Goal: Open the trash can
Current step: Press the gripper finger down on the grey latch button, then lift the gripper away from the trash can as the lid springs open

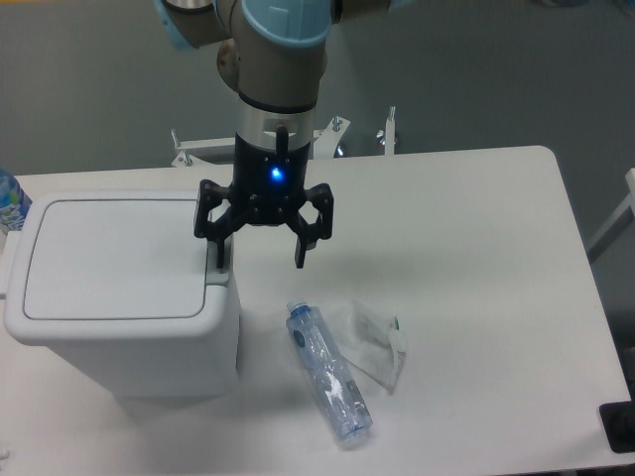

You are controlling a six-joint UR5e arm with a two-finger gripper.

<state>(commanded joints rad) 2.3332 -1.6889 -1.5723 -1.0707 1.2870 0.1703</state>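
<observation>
Bottle [330, 380] lies right of trash can [124, 293].

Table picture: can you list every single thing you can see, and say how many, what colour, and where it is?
Trash can: one, white, lid shut, on the left part of the table.
Plastic bottle: one, clear with a blue cap, lying on its side to the right of the trash can.
Plastic bag: one, clear and crumpled, lying right beside the bottle.
Second bottle: one, blue and clear, only partly seen at the far left edge.
Table: one, white, under everything.
Metal brackets: silver, behind the table's far edge; number unclear.
Gripper: one, black with a blue light, open, above the trash can's right edge.
Robot arm: one, grey and light blue, top centre.
</observation>
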